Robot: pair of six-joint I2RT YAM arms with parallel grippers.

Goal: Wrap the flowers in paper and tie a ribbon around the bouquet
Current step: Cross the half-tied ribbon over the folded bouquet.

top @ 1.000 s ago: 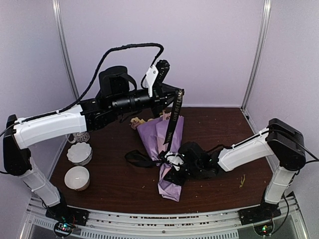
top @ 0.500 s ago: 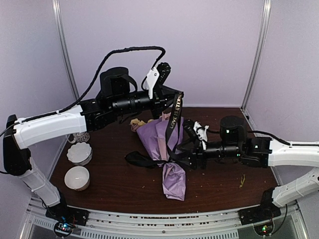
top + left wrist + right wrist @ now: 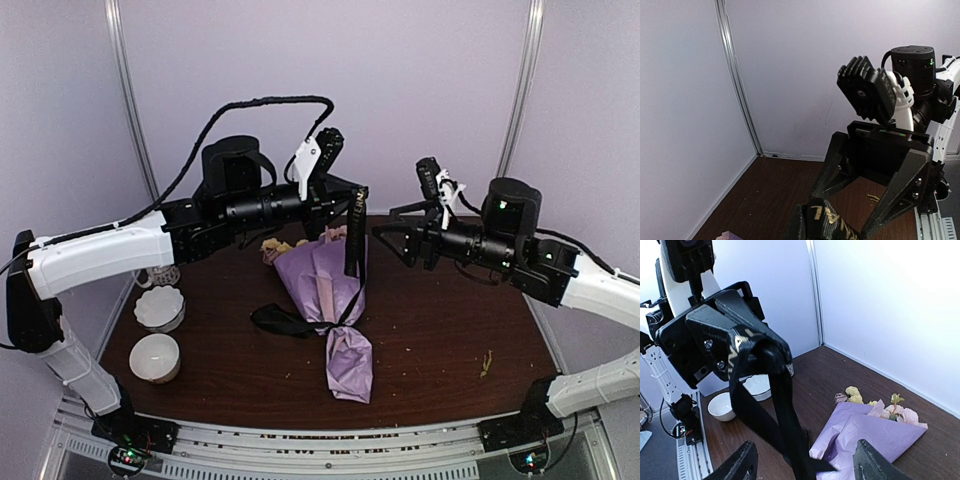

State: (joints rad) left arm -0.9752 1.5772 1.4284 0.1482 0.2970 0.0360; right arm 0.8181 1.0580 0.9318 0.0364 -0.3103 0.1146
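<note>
Crinkled lilac paper sheet (image 3: 322, 280) is rolled into a tapering cone and laid flat on the dark table (image 3: 440, 340), narrow end nearest. Small pale yellow and pink flowers (image 3: 277, 246) are exposed at the wide far end. Narrow black lettered ribbon (image 3: 353, 232) is looped around the waist; one length is held raised straight above, the other is bunched to the left.

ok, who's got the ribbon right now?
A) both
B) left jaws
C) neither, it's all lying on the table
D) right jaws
B: the ribbon hangs from the shut left jaws, high over the bouquet. The right jaws stand open in the air beside it and hold nothing.
</note>
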